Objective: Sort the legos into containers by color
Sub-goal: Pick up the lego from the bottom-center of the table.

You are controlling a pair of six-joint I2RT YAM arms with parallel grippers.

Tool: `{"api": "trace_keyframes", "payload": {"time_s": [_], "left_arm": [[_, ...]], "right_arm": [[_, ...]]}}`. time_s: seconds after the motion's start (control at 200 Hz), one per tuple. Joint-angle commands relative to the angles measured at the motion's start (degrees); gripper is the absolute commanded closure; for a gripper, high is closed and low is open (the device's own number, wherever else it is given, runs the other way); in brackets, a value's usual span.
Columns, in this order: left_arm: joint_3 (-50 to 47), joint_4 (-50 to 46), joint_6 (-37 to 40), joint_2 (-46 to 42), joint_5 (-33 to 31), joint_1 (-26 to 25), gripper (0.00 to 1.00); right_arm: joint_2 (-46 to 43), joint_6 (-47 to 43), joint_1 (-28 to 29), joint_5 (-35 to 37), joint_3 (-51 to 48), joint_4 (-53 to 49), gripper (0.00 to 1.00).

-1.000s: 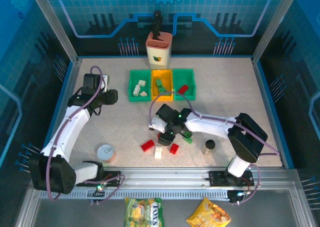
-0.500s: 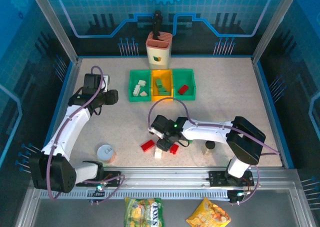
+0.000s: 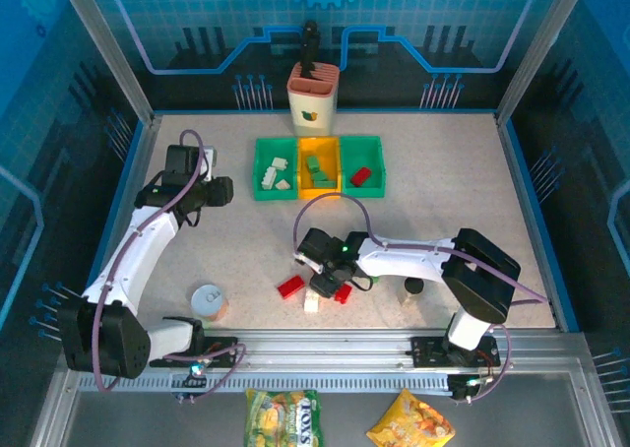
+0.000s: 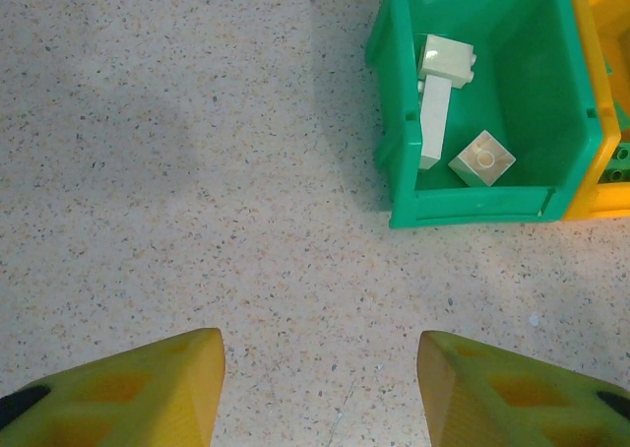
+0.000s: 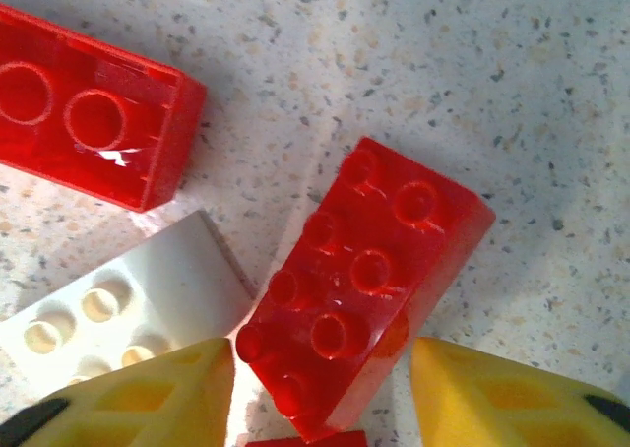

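Below the desk's [image 3: 472,191] near rail lie a green-and-yellow packet [image 3: 283,411], its big lettering too blurred to read surely, and an orange packet [image 3: 410,422]. At the far edge a cream-and-orange cup [image 3: 313,100] bears a green mark. Just before it three bins stand touching in a row. The left green bin [image 3: 277,152] holds three white bricks [image 4: 435,122], the yellow-orange bin [image 3: 319,144] holds green bricks [image 3: 315,166], and the right green bin [image 3: 369,152] holds one red brick [image 3: 360,175].

The left arm bends up the left side. The left end effector [image 4: 321,353] hangs spread over bare desk near the left green bin, holding nothing. The right arm stretches leftward along the front, with the right end effector [image 5: 323,358] lowered onto loose legos. A red lego [image 5: 369,270] lies between its fingers [image 5: 148,398], beside a white lego [image 5: 118,309] and a second red lego [image 5: 89,122]. Whether the fingers pinch it, I cannot tell.
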Motion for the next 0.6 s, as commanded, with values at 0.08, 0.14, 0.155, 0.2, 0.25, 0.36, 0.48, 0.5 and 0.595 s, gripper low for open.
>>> {"api": "trace_keyframes", "payload": {"time_s": [0.08, 0.14, 0.155, 0.2, 0.25, 0.36, 0.48, 0.5, 0.595], "left_arm": [[0.04, 0.30, -1.24, 0.65, 0.95, 0.68, 0.45], [0.04, 0.29, -1.21, 0.65, 0.90, 0.73, 0.45], [0.10, 0.30, -1.17, 0.69, 0.91, 0.66, 0.45], [0.08, 0.21, -1.15, 0.65, 0.81, 0.68, 0.45], [0.07, 0.21, -1.18, 0.57, 0.82, 0.66, 0.45], [0.13, 0.21, -1.16, 0.56, 0.82, 0.65, 0.45], [0.10, 0.22, -1.25, 0.65, 0.98, 0.68, 0.45], [0.11, 0.23, -1.29, 0.65, 0.99, 0.66, 0.45], [0.12, 0.21, -1.24, 0.56, 0.96, 0.67, 0.45]], "right_arm": [[1.54, 4.43, 0.50, 2.96, 1.65, -3.02, 0.45], [1.21, 6.40, 0.50, 2.95, 2.03, -2.70, 0.44], [1.19, 6.91, 0.50, 3.01, 2.19, -2.63, 0.44], [1.41, 8.90, 0.48, 3.18, 2.91, -3.24, 0.43], [2.07, 11.00, 0.33, 3.26, 4.27, -4.43, 0.41], [4.07, 14.49, 0.40, 3.76, 7.36, -7.55, 0.41], [7.48, 21.45, 0.18, 6.81, 11.98, -14.01, 0.40], [8.42, 22.59, 0.08, 7.06, 13.12, -15.69, 0.40], [11.81, 26.11, 0.06, 7.37, 16.92, -20.82, 0.40]]}}
